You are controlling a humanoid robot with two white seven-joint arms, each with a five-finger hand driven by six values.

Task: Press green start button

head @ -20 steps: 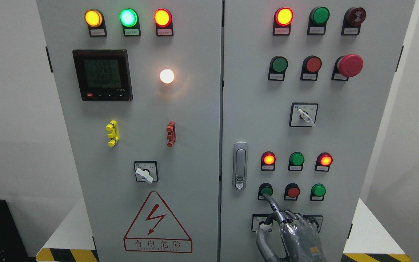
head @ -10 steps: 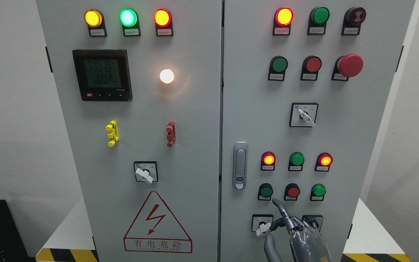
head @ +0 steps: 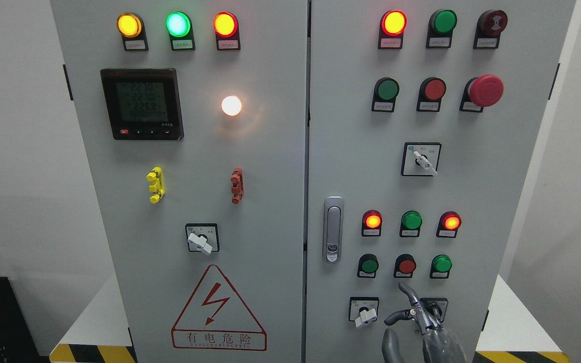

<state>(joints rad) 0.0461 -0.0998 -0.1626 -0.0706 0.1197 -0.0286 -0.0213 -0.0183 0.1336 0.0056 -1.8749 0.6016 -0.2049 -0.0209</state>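
The right robot hand (head: 424, 322), index finger extended and holding nothing, has dropped away from the green start button (head: 369, 264) in the lower row, and a renewed reach could strike the neighbouring red button (head: 406, 265).

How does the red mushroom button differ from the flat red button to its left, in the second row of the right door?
The mushroom button has a large domed head that sticks out from the door; the flat red button sits low inside a black ring. The mushroom button's head is wider and hides most of its collar; the flat red button's collar shows all around. Both are red, unlit, with a small label plate below.
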